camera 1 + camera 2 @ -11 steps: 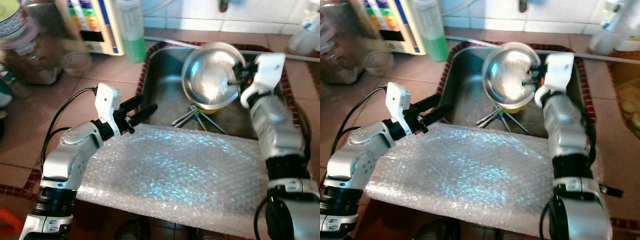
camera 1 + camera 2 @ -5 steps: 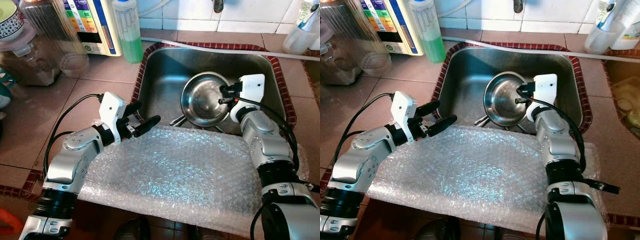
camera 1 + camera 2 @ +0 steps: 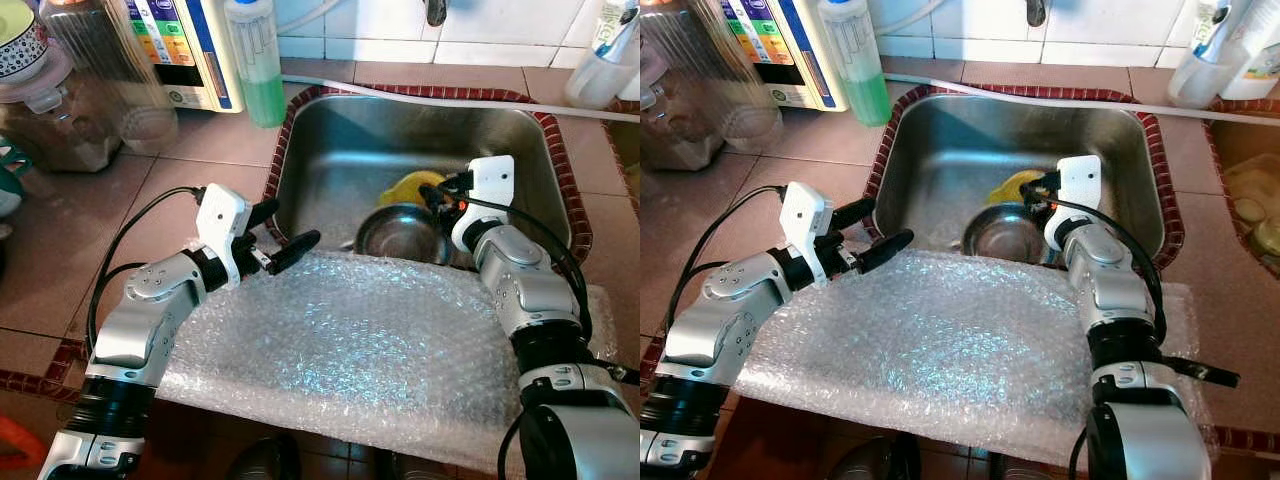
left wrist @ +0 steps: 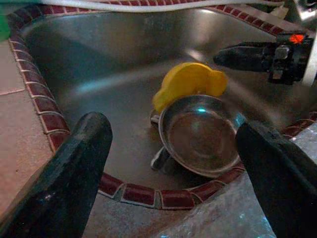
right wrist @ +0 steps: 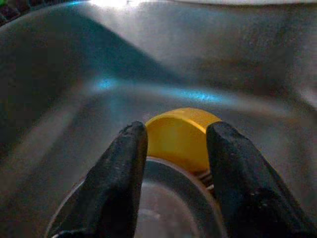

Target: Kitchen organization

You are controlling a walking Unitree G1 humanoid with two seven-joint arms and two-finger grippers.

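right gripper [image 5: 173, 163], fingers narrowly parted, hovers over steel bowl [image 3: 403, 232] and yellow dish [image 4: 185, 84] in sink [image 3: 330, 150]; left gripper [image 3: 288, 232] wide open, empty; a careless grab could tip the bowl.

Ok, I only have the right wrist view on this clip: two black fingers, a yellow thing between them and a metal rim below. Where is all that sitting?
Observer: In a steel sink set into a tiled counter. The right gripper reaches in over a small metal bowl.
Operator: And the yellow thing?
Observer: A yellow dish, leaning up just behind the bowl, with cutlery handles poking out from under the bowl.
Operator: What is the other arm doing?
Observer: The left gripper hovers open at the sink's near left corner, above a sheet of bubble wrap spread on the counter in front of the sink.
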